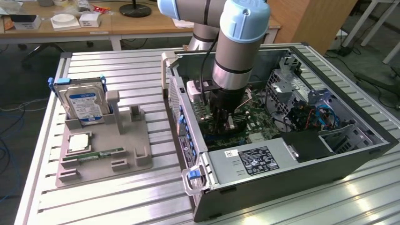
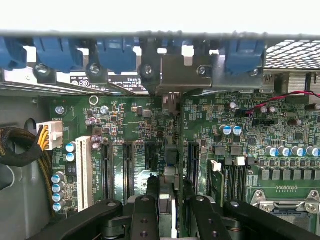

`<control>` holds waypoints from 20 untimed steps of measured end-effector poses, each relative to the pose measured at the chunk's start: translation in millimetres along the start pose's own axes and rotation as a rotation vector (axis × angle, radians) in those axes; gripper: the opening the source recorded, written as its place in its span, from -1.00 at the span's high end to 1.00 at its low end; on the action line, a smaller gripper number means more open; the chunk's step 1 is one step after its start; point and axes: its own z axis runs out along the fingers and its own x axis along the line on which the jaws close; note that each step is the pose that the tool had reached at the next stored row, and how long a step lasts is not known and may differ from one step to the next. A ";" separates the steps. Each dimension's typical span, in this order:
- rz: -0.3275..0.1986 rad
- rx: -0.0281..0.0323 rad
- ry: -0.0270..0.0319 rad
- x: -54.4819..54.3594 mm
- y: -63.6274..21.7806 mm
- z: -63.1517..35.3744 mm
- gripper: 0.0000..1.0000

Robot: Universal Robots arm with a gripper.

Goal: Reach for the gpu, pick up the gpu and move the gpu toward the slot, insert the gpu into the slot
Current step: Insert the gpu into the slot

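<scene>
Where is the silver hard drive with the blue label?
The silver hard drive with a blue label stands upright in the grey holder, on the exterior view's left, beside the open computer case.

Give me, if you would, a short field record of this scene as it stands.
arm: reaching down into the open case
jaws: closed on the gpu
gpu: upright, seen edge-on, low over the motherboard; whether it is seated cannot be told
outside the case: hard drive and memory stick on a grey holder, at the exterior view's left
</scene>
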 end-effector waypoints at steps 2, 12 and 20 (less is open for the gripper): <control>0.000 0.0000 0.0000 0.0 0.0 0.9 0.43; 0.000 -0.0001 -0.0001 0.0 0.0 1.4 0.43; 0.001 0.0008 -0.0015 -0.2 0.2 1.8 0.41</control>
